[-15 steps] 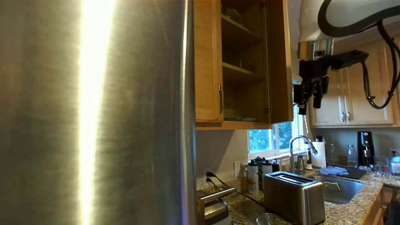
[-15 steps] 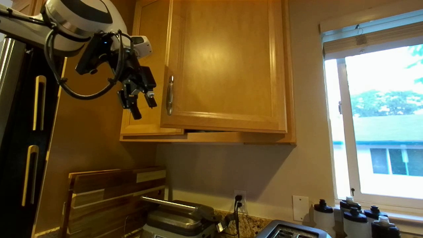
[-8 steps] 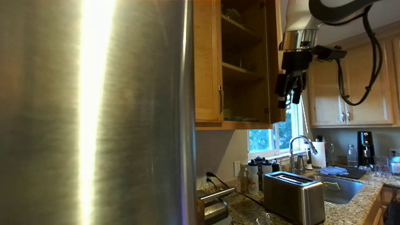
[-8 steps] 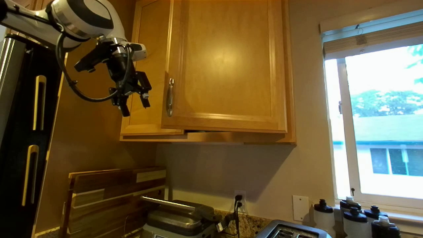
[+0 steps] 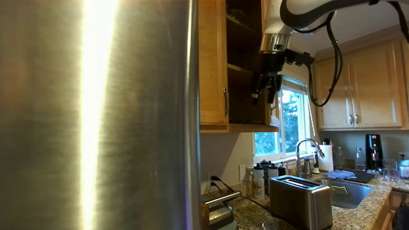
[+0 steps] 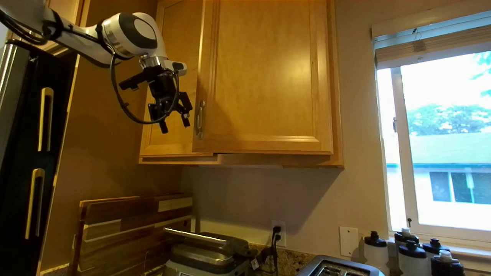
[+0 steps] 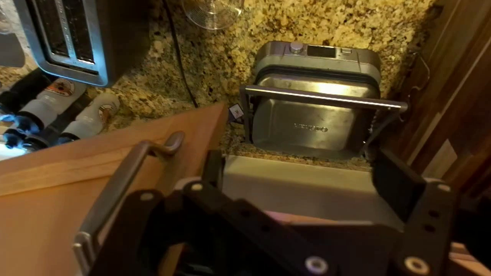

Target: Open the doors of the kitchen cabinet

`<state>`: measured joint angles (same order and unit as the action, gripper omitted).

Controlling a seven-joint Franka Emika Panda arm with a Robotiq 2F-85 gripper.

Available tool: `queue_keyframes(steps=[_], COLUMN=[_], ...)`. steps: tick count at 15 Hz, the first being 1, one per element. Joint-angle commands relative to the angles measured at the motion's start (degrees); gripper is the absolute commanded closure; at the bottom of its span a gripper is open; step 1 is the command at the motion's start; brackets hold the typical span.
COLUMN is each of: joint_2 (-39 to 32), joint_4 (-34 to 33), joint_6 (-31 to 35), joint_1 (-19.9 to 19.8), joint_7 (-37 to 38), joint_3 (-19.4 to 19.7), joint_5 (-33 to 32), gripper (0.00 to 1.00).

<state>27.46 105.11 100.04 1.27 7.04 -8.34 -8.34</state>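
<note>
Black and nearest in the wrist view, a two-fingered robot gripper (image 7: 304, 174) stands at six o'clock, its fingers spread wide. Just beyond, at eight o'clock, hangs a honey-coloured framed wood door (image 7: 46, 230) with a slim metal bar handle (image 7: 115, 190); whether gripper and door touch cannot be told. Below, on a speckled tan granite counter (image 7: 218, 61), sit a rectangular grey metal grill (image 7: 314, 115) at two o'clock and a silver slotted toaster (image 7: 94, 42) at ten. In an exterior view, the tall honey-coloured kitchen cabinet (image 6: 276, 159) hangs at twelve o'clock, that door swung out, its matching partner door (image 6: 182, 34) closed. Farthest off, smaller pale wood cabinets (image 5: 367, 86) hang near three o'clock in an exterior view.
</note>
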Motion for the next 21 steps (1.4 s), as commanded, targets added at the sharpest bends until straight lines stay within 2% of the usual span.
queue_keyframes(steps=[1,5,9,14,17,21], joint_2=[-5.0,-9.2,-11.9,-13.2,-12.0,-9.2], joint_4=[-5.4,-8.2,-8.1,-7.5,-6.9,-5.2], joint_6=[4.2,10.7,15.3,12.5,9.7,6.3], joint_1=[-0.3,-1.2,-3.0,-3.0,-2.8,-2.9], joint_7=[2.8,5.0,10.2,16.6,18.5,20.0], joint_3=[-0.6,-0.1,-1.5,-1.9,-2.0,-1.3], joint_5=[-1.4,-4.0,-14.3,-22.3,-24.2,-23.7], gripper=[0.0,0.0,0.0,0.0,0.0,0.0])
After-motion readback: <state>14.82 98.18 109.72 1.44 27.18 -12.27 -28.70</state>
